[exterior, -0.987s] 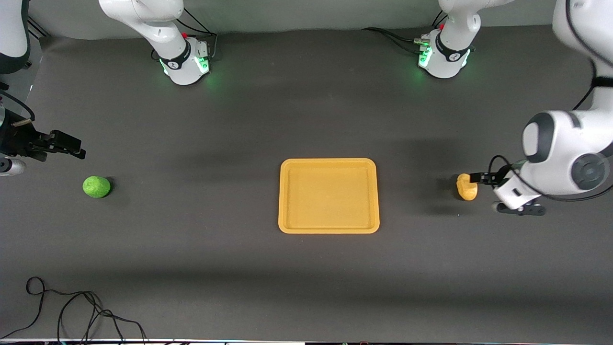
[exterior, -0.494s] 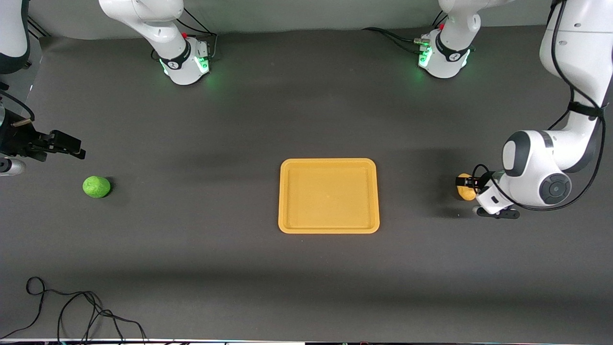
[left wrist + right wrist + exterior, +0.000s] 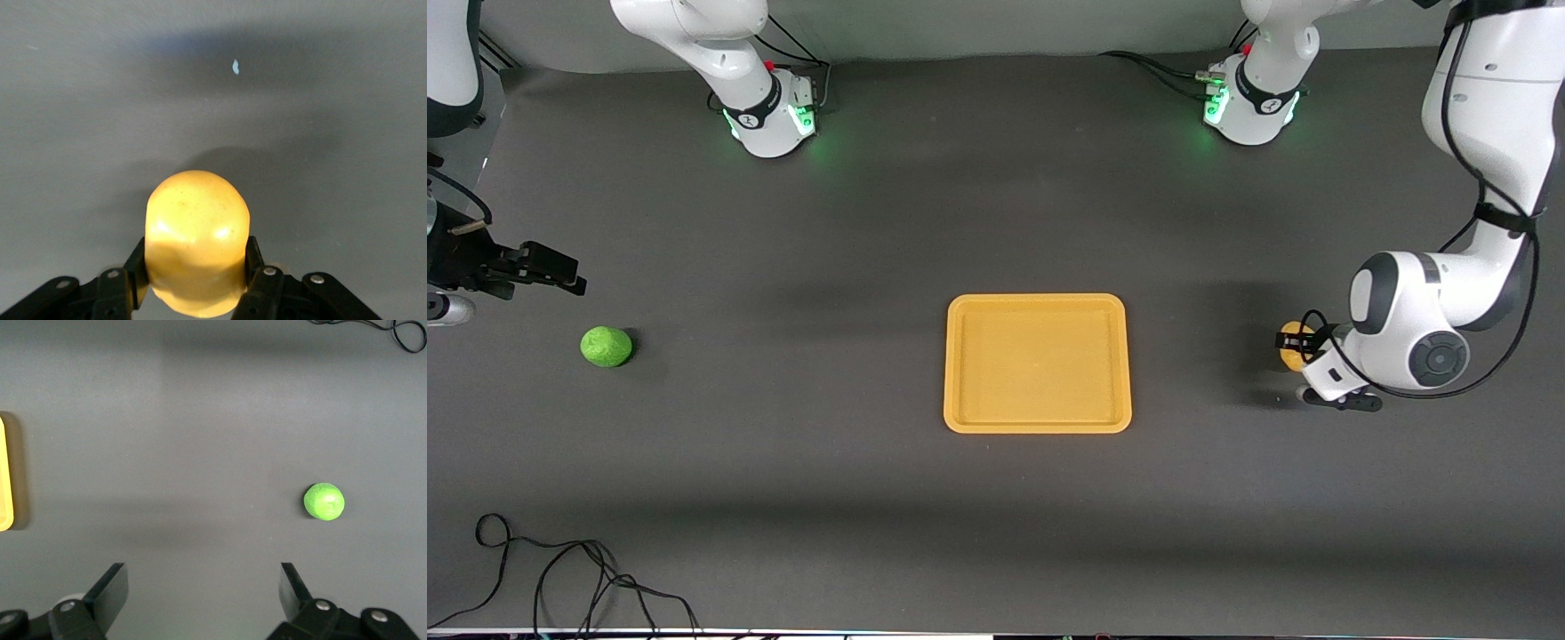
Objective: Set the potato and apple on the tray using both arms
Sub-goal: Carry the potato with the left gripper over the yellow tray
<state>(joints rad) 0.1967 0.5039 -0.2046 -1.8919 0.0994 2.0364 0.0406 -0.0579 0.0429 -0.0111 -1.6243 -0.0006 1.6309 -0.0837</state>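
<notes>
Robotics laboratory test bench.
Two white jointed robot arms on bases with green indicator lights stand at a dark grey matte-covered table; loose black cables lie at its edge.

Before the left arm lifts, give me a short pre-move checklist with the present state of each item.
1. Potato sits between left gripper fingers: ok.
2. Fingers firmly clamped on the potato: ok.
3. Tray has nothing on it, free to receive: ok.
4. Nothing on the table between potato and tray: ok.
5. Right gripper open, waiting away from the tray: ok.
6. Apple untouched at the right arm's end of the table: ok.
</notes>
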